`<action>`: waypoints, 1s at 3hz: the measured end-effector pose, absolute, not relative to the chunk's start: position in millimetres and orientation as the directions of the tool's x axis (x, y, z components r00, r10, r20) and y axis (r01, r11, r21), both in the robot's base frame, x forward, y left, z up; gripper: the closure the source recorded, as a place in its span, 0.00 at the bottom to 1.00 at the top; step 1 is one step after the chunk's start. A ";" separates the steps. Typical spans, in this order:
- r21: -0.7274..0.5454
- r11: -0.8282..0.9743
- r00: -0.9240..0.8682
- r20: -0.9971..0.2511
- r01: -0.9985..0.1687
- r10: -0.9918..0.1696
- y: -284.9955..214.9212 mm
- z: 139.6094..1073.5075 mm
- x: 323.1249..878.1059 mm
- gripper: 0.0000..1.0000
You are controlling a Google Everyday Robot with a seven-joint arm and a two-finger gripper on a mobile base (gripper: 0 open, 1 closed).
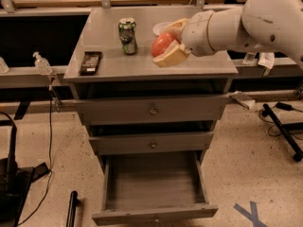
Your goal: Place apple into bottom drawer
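1. Claw (165,45) sits over the right-centre of the worktop (142,66), on a white arm (246,20) that enters from the right.
2. Claw is pinching the apple (162,43). One tan finger (177,25) lies on its far side and the other (171,56) on its near side.
3. Apple is red-orange and over the worktop, right of the can (127,35). Cannot tell whether the near finger touches the surface.
4. Bowl (160,28), white, is just behind the claw and partly hidden by it.
5. Can stands upright, left of the apple and apart from it.
6. Remote (90,62), black, lies flat near the left edge of the worktop, on the near side.
7. Bottom drawer (154,186) is pulled out towards the near side with nothing in it. It is well below the apple.
8. Top drawer (152,110) and middle drawer (152,144), each with a round knob, are shut or nearly so.
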State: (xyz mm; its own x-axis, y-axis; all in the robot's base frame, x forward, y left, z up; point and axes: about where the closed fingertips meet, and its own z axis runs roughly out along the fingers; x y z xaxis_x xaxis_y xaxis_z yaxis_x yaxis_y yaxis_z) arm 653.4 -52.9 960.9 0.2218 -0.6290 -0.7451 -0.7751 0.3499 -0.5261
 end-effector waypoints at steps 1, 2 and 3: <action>-0.388 0.464 0.143 -0.866 -0.796 -0.479 -65.1 859.1 654.4 1.00; -0.217 0.585 0.053 -0.957 -0.781 -0.284 -70.0 773.1 626.3 1.00; -0.151 0.664 0.068 -0.986 -0.732 -0.150 -85.8 733.9 593.1 1.00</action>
